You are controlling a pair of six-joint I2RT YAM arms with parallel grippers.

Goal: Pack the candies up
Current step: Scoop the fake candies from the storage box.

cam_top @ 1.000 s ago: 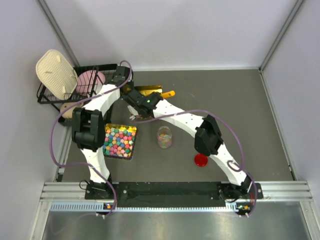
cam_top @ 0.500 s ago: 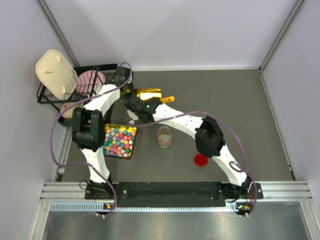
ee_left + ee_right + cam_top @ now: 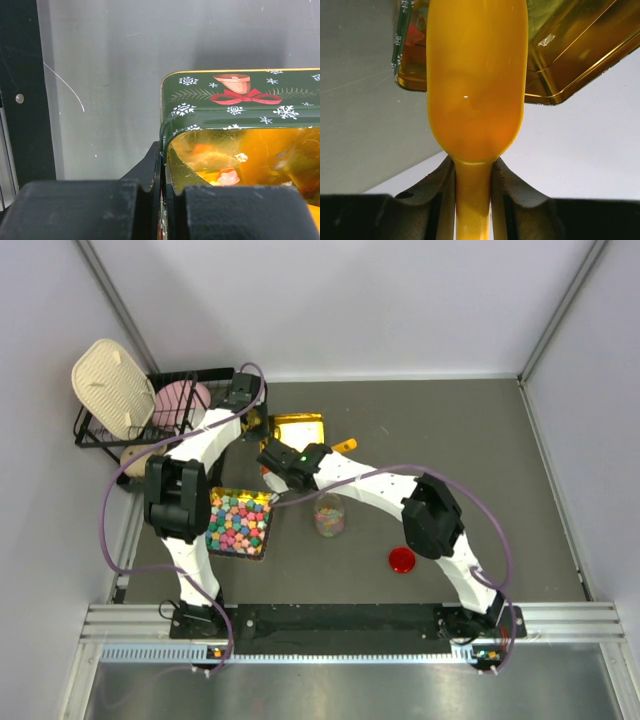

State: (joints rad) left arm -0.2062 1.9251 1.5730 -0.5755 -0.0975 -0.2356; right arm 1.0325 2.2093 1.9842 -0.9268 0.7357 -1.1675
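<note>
**Grey table point(image 3: 480, 460): candy packing partly done**

Tin point(image 3: 298, 427) wall is pinched by the fully closed left gripper point(image 3: 162, 167). Scoop point(image 3: 475, 85) handle is clamped in the right gripper point(image 3: 472, 185). Some candies point(image 3: 329, 525) are seen in the jar point(image 3: 317, 508), centre frame. More are left in the tin, and the lid point(image 3: 402, 560) is not yet fitted.

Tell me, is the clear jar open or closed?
Open: the jar stands uncapped, small colourful candies visible inside from above; a red lid lies apart on the table.

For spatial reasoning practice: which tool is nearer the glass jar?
Right. The right tool, holding an orange scoop, sits just beyond the jar; the left tool clamps the tin farther back.
</note>
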